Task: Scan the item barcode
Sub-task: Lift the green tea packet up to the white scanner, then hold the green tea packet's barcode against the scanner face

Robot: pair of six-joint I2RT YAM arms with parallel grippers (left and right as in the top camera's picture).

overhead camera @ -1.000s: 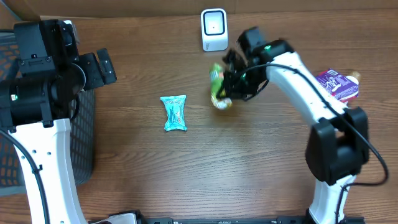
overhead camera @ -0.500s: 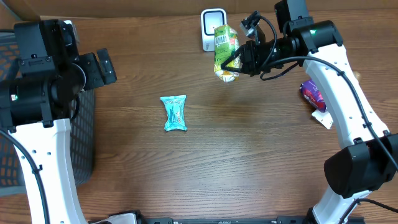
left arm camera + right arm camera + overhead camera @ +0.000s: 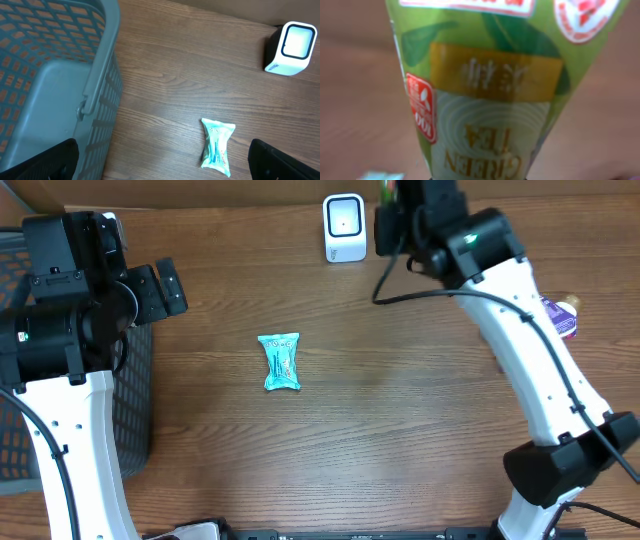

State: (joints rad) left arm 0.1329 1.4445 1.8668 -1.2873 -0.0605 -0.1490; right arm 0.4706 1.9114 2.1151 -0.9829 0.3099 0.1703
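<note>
Right wrist view is filled by the green tea packet [image 3: 485,100], clamped in the closed right gripper [image 3: 392,215] up beside the scanner [image 3: 344,227]; it looks light, glossy and crushable, so a gentle pinch at its narrow end seems safest.

The brown wood-grain table [image 3: 400,440] carries four things. A white scanner [image 3: 344,227] stands upright just beside the right gripper [image 3: 392,210], on the side toward the left arm. A teal packet [image 3: 280,361] lies flat, well apart from that gripper and nearer the left gripper [image 3: 165,288]. A purple packet [image 3: 558,317], partly hidden by the right arm, lies on that gripper's outer side. A grey mesh basket [image 3: 135,410] sits beside and below the left gripper, at the table's edge.
</note>
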